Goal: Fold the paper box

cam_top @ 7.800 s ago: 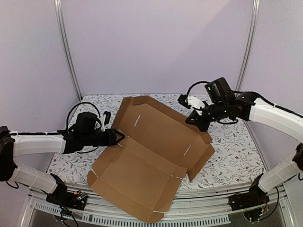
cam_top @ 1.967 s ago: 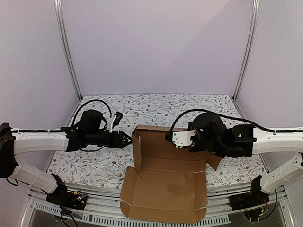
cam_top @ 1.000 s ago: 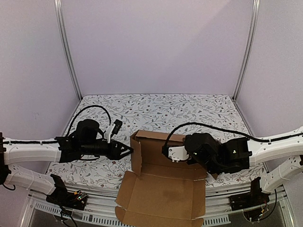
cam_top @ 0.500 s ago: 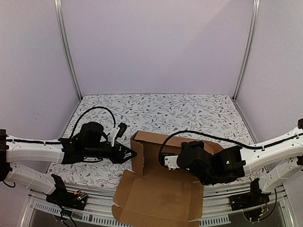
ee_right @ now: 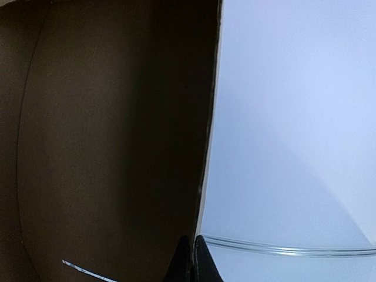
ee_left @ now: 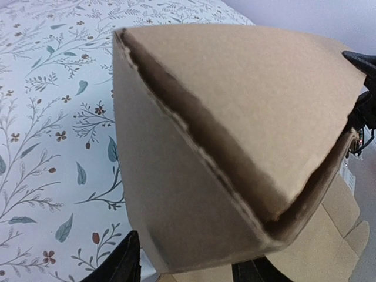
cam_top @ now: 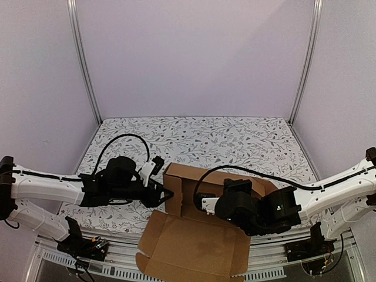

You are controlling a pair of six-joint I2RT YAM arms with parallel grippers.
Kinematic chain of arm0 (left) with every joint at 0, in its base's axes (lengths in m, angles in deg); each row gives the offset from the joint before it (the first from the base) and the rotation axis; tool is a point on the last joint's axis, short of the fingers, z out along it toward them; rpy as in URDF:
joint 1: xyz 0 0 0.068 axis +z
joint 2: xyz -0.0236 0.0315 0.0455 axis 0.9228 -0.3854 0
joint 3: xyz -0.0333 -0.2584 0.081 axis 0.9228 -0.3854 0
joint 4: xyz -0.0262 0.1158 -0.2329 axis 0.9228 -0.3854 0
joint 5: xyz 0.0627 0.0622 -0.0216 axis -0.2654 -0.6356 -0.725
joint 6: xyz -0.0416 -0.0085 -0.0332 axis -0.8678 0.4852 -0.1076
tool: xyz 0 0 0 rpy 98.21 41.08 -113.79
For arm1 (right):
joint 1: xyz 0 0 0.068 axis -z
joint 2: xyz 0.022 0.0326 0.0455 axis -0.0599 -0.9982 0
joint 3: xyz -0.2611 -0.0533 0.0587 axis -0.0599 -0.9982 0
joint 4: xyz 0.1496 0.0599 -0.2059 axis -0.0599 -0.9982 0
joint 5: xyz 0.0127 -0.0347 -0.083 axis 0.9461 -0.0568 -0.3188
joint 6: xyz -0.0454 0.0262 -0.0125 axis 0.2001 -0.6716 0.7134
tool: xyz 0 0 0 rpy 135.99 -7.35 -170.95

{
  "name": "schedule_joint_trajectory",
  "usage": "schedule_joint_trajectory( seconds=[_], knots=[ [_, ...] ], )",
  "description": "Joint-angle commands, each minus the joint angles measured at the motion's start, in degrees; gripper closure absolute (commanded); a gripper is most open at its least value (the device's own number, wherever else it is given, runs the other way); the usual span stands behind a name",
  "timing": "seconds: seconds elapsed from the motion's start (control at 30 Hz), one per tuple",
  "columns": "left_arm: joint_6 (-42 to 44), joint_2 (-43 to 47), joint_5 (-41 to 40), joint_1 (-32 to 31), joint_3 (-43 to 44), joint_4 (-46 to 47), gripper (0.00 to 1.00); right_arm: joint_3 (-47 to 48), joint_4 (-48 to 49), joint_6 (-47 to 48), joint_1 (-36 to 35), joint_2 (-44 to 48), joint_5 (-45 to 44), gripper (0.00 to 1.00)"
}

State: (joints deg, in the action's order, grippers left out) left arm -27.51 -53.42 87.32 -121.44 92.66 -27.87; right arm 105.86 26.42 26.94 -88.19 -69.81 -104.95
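Note:
The paper box (cam_top: 194,254) is brown corrugated cardboard, partly folded, near the table's front edge. Its rear walls stand up and a wide flap lies flat toward me, over the edge. My left gripper (cam_top: 168,195) is open at the box's left outer corner. In the left wrist view that corner (ee_left: 194,176) fills the frame, with the black fingers (ee_left: 124,265) either side of its lower edge. My right gripper (ee_right: 194,245) is shut on the thin edge of a standing box panel (ee_right: 106,147). In the top view the right wrist (cam_top: 238,205) reaches into the box, fingertips hidden.
The floral-patterned table (cam_top: 235,141) stretches behind the box. Purple walls and two metal frame posts (cam_top: 82,59) enclose the back. The arm bases and cables sit at the near corners (cam_top: 82,244).
The flat sheet has become a box with raised walls and slid toward me. Over the last second the left gripper moved right against the left corner and the right arm moved down and toward me.

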Motion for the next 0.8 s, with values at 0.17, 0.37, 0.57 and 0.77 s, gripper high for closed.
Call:
schedule_joint_trajectory(
  seconds=[0.17,0.37,0.57,0.77],
  knots=[
    [3.8,-1.0,-9.2,-2.6,1.2,3.4,0.49,4.0,-6.8,-5.7,-1.0,1.8,4.2,1.00],
    [4.0,-2.1,-12.4,-3.6,0.7,6.7,0.49,5.6,-9.7,-7.8,-1.4,1.5,4.7,1.00],
    [4.7,-3.1,-15.0,-4.3,0.8,10.2,0.60,6.7,-11.7,-9.9,-2.0,-0.4,4.4,1.00],
    [6.2,-5.2,-16.7,-5.1,1.5,13.6,0.69,8.1,-13.2,-13.2,-2.2,-1.8,5.3,1.00]
  ],
)
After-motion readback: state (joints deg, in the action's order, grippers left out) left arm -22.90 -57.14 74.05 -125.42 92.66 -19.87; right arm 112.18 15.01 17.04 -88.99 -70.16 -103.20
